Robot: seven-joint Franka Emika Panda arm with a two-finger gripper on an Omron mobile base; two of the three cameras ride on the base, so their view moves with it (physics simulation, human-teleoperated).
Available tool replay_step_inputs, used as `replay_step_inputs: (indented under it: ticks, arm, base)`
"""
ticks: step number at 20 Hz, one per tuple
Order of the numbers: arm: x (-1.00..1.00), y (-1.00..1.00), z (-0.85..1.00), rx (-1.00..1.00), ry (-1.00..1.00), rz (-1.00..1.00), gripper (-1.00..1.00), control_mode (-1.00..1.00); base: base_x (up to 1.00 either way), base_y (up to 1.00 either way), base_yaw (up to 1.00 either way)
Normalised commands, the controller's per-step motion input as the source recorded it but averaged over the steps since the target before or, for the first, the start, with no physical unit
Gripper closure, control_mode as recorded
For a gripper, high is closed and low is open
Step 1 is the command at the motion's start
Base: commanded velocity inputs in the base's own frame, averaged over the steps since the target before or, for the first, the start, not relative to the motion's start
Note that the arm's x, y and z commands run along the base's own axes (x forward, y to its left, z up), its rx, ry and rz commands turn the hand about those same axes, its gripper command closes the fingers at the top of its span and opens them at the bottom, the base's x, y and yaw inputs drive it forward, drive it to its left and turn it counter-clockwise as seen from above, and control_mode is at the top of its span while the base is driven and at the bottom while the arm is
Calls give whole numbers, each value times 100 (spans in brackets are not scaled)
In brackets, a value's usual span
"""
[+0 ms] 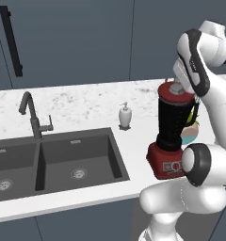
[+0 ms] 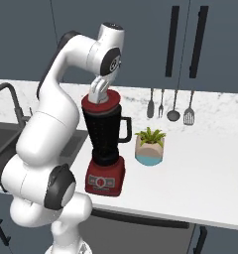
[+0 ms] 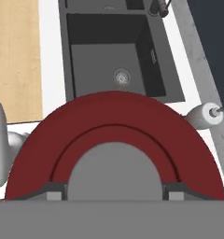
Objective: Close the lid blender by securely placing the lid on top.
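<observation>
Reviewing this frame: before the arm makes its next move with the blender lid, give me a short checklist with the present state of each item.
1. Lid sits on top of the blender jar: ok, the red disc lies at the rim in both base views.
2. Lid level and fully seated: cannot tell.
3. Gripper at the lid's grey knob: ok, jaws flank it in the hand view.
4. Jaws clamped or released: cannot tell.
5. Blender upright on the counter: ok.
6. Plant pot apart from the blender: ok.

The claw [image 3: 114, 192] grips the grey knob of the lid [image 3: 114, 116] on the blender jar.
</observation>
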Motion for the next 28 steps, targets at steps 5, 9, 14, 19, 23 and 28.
replay_step_inputs:
  ticks: [5, 9, 14, 19, 23, 28]
  arm:
    - [-41, -3, -45, 0, 3, 0, 100, -100]
    - [-37, 0, -52, 0, -8, 0, 100, -100]
    - [-2, 0, -10, 0, -14, 0, 100, -100]
    - [1, 1, 1, 0, 3, 0, 100, -100]
    - [14, 1, 19, 0, 13, 0, 100, -100]
    - [11, 6, 21, -2, 12, -2, 100, -100]
  base:
    - [0, 0, 0]
    - [0, 0, 0]
    - [0, 0, 0]
    - [0, 0, 0]
    - [0, 0, 0]
    - [0, 0, 0]
